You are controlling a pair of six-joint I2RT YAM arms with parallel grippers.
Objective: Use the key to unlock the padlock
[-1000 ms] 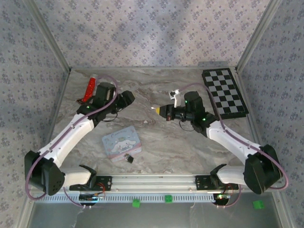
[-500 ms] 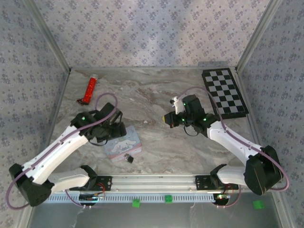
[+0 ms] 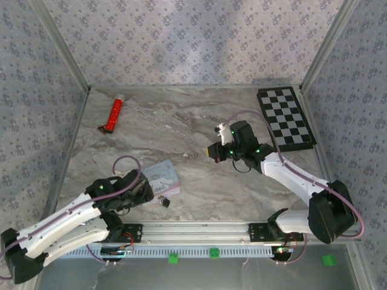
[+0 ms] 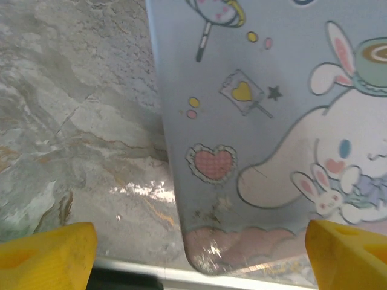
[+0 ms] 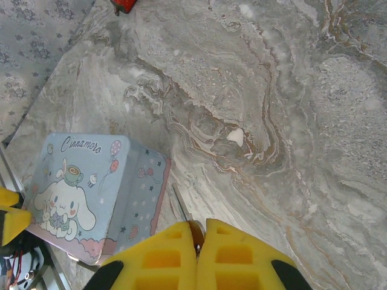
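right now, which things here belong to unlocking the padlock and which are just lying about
For the job:
- padlock
- cartoon-print tin
- key, pinched in the shut right gripper

Lying about:
- red tube
- chessboard

Walled table (image 3: 199, 115), flower-print walls (image 3: 193, 36) on three sides.
Top is veined grey like marble. Metal posts (image 3: 60, 45) are set at the far corners; a slotted metal rail (image 3: 199, 228) is fixed along the near edge.
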